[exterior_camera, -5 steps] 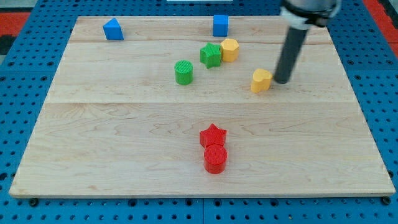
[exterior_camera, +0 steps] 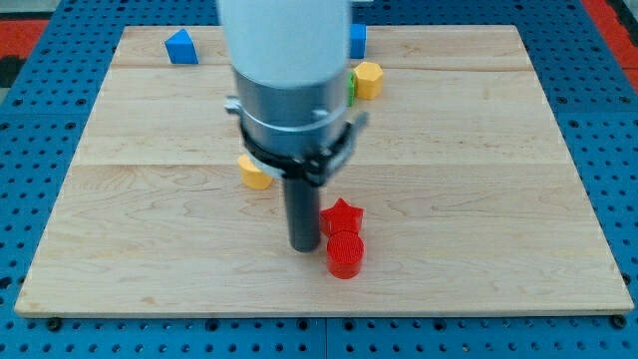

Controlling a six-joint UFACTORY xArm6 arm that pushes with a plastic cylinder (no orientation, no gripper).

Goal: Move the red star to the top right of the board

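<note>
The red star (exterior_camera: 343,215) lies low on the wooden board (exterior_camera: 478,199), near the middle. A red cylinder (exterior_camera: 345,253) touches it from below. My tip (exterior_camera: 303,246) rests on the board just left of both red blocks, very close to them. The arm's body hides much of the board's upper middle.
A yellow block (exterior_camera: 254,173) peeks out left of the arm. A yellow hexagonal block (exterior_camera: 368,79) sits right of the arm, with a sliver of green (exterior_camera: 352,88) beside it. A blue block (exterior_camera: 179,47) lies at top left, a blue cube (exterior_camera: 357,41) at top middle.
The arm has swung from the board's right side down to the left of the red star. A yellow block now shows left of the arm. The green blocks are now mostly hidden.
</note>
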